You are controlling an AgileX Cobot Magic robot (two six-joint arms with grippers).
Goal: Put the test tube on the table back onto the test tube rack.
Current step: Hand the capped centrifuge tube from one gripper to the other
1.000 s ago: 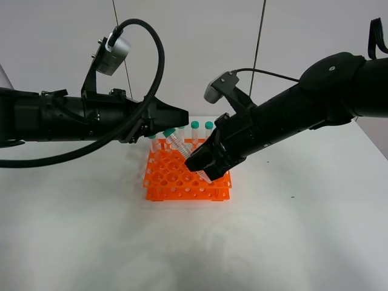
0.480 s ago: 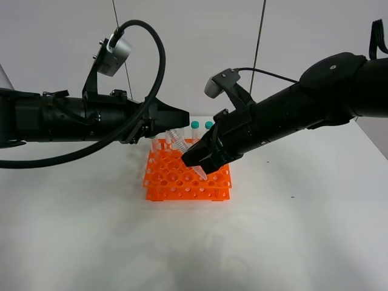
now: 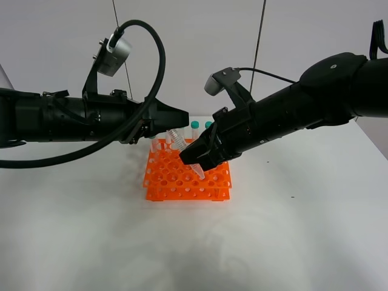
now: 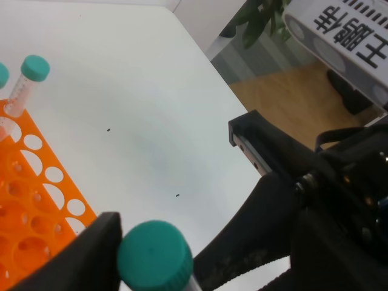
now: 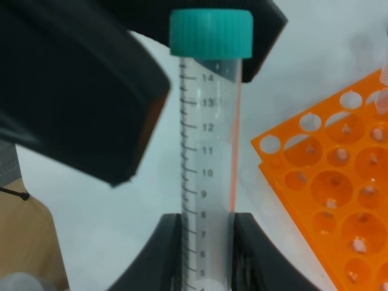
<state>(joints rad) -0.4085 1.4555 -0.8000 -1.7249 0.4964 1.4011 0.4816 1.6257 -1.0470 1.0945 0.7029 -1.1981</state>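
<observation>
Test tube (image 3: 178, 142) is off the table (image 3: 291, 230), in the air over the test tube rack (image 3: 182, 182). It is tilted, teal cap (image 5: 210, 33) toward the far left and conical tip down toward the rack's holes. The tip isn't seated in any hole; can't tell if it touches the top tier.

Right gripper (image 5: 207, 248) is clenched on the tube's lower body. Left gripper (image 4: 176, 188) is released: its jaws straddle the cap, one finger just beside it and the other well apart.

Looks like a handover or regrasp at the cap end, ahead of insertion.

Next, as I read it:
- Close your left jaws on the cap before the right lets go.
- Bring the tube upright and line the tip over a free hole, clear of the other tubes (image 3: 195, 125) at the far side.
- Lower straight down. A tilted entry could jam the tip on a hole's edge or shove the rack.
</observation>
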